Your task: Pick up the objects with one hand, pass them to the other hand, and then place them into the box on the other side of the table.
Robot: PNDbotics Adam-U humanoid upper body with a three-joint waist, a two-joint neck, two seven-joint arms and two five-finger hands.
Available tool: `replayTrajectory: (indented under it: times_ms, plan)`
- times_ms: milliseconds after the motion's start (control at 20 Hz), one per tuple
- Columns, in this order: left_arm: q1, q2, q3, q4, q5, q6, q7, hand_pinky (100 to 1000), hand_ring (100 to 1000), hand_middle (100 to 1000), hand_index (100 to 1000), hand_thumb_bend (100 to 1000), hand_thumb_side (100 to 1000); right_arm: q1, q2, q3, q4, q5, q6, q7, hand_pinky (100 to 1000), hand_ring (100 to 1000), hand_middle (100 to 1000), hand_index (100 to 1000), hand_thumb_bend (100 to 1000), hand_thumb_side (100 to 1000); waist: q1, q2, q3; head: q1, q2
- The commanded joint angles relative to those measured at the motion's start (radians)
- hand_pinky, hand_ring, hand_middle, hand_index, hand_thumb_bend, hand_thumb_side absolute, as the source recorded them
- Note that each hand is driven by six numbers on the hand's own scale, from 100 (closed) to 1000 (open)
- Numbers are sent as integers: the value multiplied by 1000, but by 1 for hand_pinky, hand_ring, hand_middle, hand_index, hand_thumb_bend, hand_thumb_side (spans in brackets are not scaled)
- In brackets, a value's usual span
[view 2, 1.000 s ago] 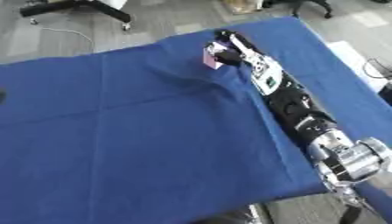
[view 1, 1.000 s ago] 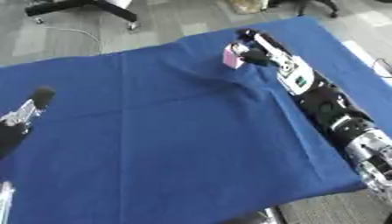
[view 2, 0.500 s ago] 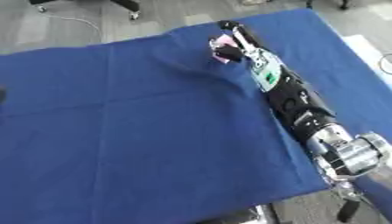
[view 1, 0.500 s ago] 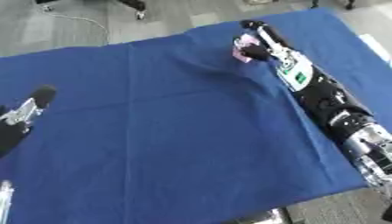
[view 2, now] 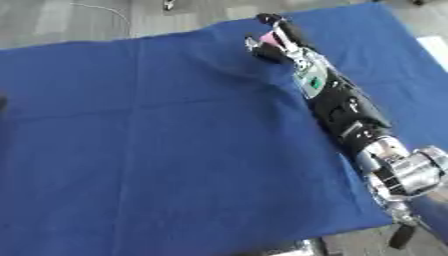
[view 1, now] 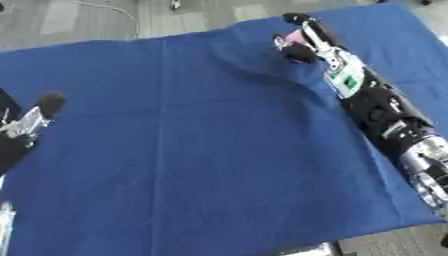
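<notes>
Right hand [view 1: 300,44] reaching to 1 o'clock on blue cloth [view 1: 210,150], fingers open around small pink object [view 1: 294,36]. Left hand [view 1: 31,120] idling at 9 o'clock, fingers unclear. Handover, boxing remaining; box not showing.

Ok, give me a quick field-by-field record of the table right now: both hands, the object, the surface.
right hand: stretched to the table's far edge, fingers open round the pink object
pink object: small, between the right hand's fingers; shape unclear
left hand: at the view's left edge, holding nothing, finger state unclear
blue cloth: covers the table, creased near the right hand
box: not in view
</notes>
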Motion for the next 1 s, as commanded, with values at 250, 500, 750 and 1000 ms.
replayTrajectory:
  times_ms: [250, 500, 750, 1000]
  plan:
    - [-12, 17, 1, -21, 3, 4, 2, 463, 546, 588, 827, 1000, 496, -19, -45, -24, 28, 86, 33, -43, 927, 951, 883, 952, 111, 664, 1, 1, 3, -14, -3]
    - [-11, 17, 1, -19, 1, 4, 3, 464, 546, 591, 828, 1000, 497, -17, -53, -31, 37, 121, 46, -55, 929, 949, 882, 955, 118, 656, -2, -1, 1, -22, -3]
    - [-11, 18, 2, -18, -1, 2, 4, 464, 546, 596, 828, 1000, 497, -11, -52, -37, 61, 120, 60, -52, 918, 931, 865, 954, 108, 656, -3, -2, 0, -25, -3]
    - [-12, 18, 3, -19, -2, 3, 6, 463, 546, 596, 828, 995, 498, -6, -50, -38, 79, 123, 68, -36, 858, 864, 813, 941, 100, 524, -5, -3, 0, -27, -3]
